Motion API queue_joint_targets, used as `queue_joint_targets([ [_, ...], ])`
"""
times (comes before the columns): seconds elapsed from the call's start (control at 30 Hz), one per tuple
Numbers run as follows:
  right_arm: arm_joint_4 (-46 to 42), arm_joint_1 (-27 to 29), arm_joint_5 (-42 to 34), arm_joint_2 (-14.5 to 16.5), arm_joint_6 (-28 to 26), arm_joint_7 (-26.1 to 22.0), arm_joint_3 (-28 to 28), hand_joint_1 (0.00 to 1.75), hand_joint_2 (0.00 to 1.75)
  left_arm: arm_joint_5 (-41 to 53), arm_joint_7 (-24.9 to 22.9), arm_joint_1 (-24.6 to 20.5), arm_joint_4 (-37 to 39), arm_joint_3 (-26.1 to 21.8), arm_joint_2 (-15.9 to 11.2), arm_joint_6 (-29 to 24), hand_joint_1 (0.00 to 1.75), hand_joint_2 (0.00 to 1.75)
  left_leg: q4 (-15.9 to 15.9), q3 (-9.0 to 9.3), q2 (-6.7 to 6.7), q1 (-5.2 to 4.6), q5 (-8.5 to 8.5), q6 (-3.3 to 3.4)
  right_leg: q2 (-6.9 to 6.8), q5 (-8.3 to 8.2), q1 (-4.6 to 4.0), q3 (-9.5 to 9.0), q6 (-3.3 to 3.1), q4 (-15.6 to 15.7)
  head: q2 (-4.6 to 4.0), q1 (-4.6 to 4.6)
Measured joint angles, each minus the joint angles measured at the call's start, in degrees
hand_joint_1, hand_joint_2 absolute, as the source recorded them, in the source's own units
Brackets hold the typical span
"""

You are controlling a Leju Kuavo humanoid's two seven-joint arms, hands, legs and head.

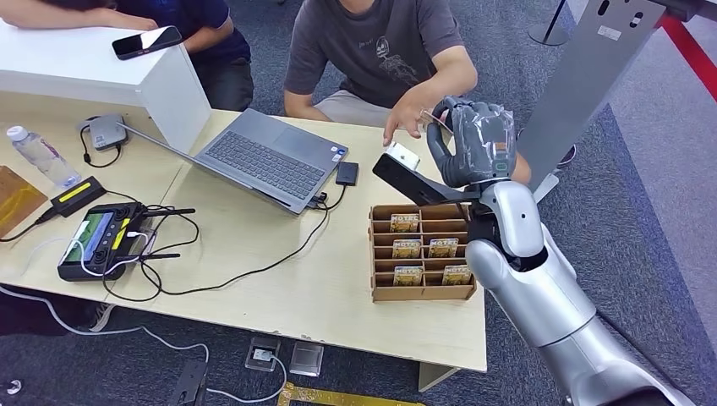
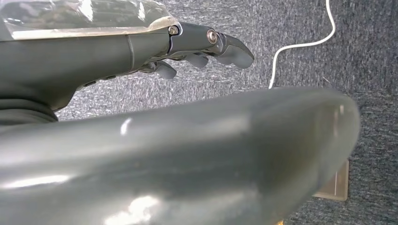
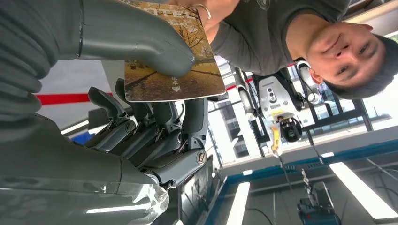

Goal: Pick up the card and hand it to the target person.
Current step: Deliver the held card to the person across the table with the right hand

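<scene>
My right hand (image 1: 478,144) is raised beyond the table's far right corner and pinches a card (image 3: 173,70) between thumb (image 3: 141,42) and fingers. The card is printed with autumn trees, and in the head view its thin edge (image 1: 436,118) sticks out toward a seated person in a grey shirt (image 1: 380,42). That person's hand (image 1: 414,114) reaches to the card, and its fingers (image 3: 202,9) touch the card's far end. My left hand (image 2: 206,47) hangs over grey carpet with its fingers stretched out and nothing in them.
A cardboard card rack (image 1: 423,292) with several more cards stands under my right forearm. A laptop (image 1: 270,156), cables, a black controller (image 1: 101,237), a water bottle (image 1: 38,156) and a white box with a phone (image 1: 148,41) fill the left of the table. A second person (image 1: 169,13) sits at far left.
</scene>
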State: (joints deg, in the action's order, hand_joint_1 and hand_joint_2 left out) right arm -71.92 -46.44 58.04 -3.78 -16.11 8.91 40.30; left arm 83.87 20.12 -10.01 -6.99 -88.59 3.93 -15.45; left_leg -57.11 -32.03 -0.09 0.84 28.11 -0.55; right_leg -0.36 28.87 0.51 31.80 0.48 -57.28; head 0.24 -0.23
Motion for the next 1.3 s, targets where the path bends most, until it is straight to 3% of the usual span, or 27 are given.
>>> queue_joint_targets([
  [0.2,10.1,-2.7,1.2,3.3,-5.0,-2.7,1.4,1.59,1.75,0.1,0.0,-0.1,0.0,0.0,0.1,-0.4,0.0,0.0,0.0,-0.02,-0.01,0.0,0.0,0.0,-0.02,0.0,0.0,0.02,0.0,0.0,0.0,-0.02],
  [0.47,20.9,-4.5,-1.0,7.2,-6.2,-5.0,2.2,1.44,1.75,-0.4,0.3,0.0,0.0,0.0,0.1,-0.4,0.0,0.0,0.0,-0.02,-0.01,0.0,0.0,0.0,-0.02,0.0,0.0,0.03,0.0,0.0,0.0,0.01],
  [0.53,23.0,-4.9,-1.5,7.9,-6.2,-5.3,2.4,0.86,1.75,-0.9,0.3,0.0,0.0,0.0,0.1,-0.6,0.0,0.0,0.0,-0.02,-0.01,0.0,0.0,0.0,-0.02,0.0,0.0,0.04,0.0,0.0,0.0,0.02],
  [0.6,24.9,-5.1,-2.2,8.7,-6.2,-5.6,2.7,0.17,1.75,-1.4,0.3,0.0,0.0,0.0,0.1,-0.8,0.0,0.0,0.0,-0.02,-0.01,0.0,0.0,0.0,-0.02,0.0,0.0,0.04,0.0,0.0,0.0,0.02],
  [0.67,26.2,-5.4,-2.9,9.4,-6.2,-6.0,2.8,0.0,1.75,-1.6,0.4,0.0,0.0,0.0,0.1,-0.9,0.0,0.0,0.0,-0.02,-0.01,0.0,0.0,0.0,-0.01,0.0,0.0,0.05,0.0,0.0,0.0,0.01],
  [1.07,29.1,-5.5,-6.0,10.8,-8.2,-6.4,3.1,0.0,1.75,-1.3,0.2,0.0,0.0,0.0,0.0,-0.9,0.0,0.0,0.0,-0.01,-0.01,0.0,0.0,0.0,-0.01,0.0,0.0,0.05,0.0,0.0,0.0,0.04],
  [1.3,26.0,-3.4,-16.1,10.2,-12.5,-9.0,1.8,0.0,1.75,-3.1,-0.2,0.1,0.0,0.0,0.0,-1.6,0.0,0.0,0.0,0.02,0.0,0.0,0.0,0.0,-0.01,0.0,0.0,0.06,0.0,0.0,0.0,0.0],
])
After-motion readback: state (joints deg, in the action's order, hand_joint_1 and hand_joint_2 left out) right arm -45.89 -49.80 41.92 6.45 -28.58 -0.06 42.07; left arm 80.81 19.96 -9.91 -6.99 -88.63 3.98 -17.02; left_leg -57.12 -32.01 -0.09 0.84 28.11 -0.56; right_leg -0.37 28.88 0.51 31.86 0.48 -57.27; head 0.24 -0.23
